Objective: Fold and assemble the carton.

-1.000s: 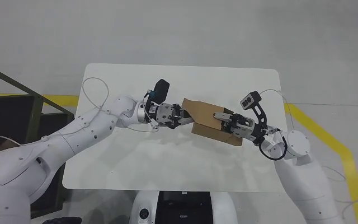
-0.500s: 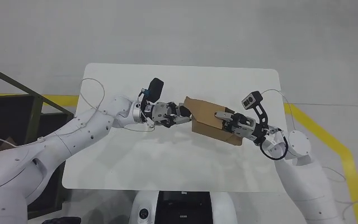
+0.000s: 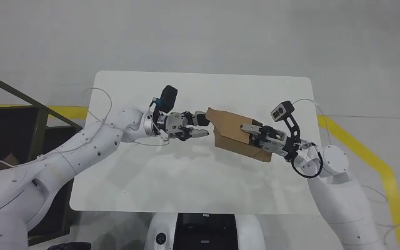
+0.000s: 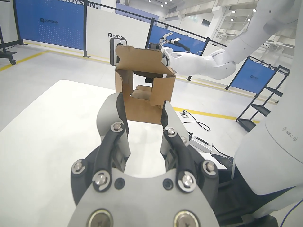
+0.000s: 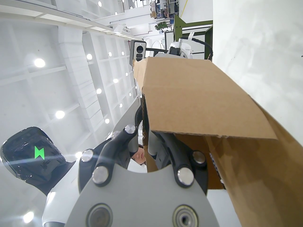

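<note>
My left claw (image 4: 144,116) hangs over the table with its two pale, flat-sided fingers (image 4: 107,114) spread apart and nothing between them; dark links and bright rivets sit behind them. From above it points toward 3 o'clock, just short of the carton (image 4: 144,83). The carton is plain brown corrugated cardboard, matte, a squared tube partly opened. One flap (image 4: 139,58) with a ragged edge stands up, and the side flaps are turned inward. Its hollow holds no goods. Through the open end I see only bare cardboard walls and a dark part of my right claw (image 5: 145,128). That claw is clamped on one thin wall at the carton's 4 o'clock end, one finger outside and one within. From above, the carton lies at about 3 o'clock of the middle of the table (image 3: 187,181), a smooth white slab with rounded corners. The carton does not touch it.
</note>
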You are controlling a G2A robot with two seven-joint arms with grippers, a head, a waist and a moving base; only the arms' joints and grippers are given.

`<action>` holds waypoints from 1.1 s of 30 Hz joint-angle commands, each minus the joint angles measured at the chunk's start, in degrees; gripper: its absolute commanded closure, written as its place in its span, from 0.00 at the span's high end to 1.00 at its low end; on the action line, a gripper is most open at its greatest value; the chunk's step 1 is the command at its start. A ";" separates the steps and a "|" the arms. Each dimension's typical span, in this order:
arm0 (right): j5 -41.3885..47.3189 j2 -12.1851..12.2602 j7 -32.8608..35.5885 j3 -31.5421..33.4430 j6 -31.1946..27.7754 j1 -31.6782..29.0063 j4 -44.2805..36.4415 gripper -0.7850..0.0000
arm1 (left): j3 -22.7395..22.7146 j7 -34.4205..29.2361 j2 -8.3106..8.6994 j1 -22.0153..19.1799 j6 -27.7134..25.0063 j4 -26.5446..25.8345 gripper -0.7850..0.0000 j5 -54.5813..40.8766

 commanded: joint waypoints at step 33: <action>0.38 -0.07 0.33 -0.02 -0.39 -0.15 0.05 0.00 | 0.81 4.57 -2.43 -1.89 0.00 0.66 0.41 6.08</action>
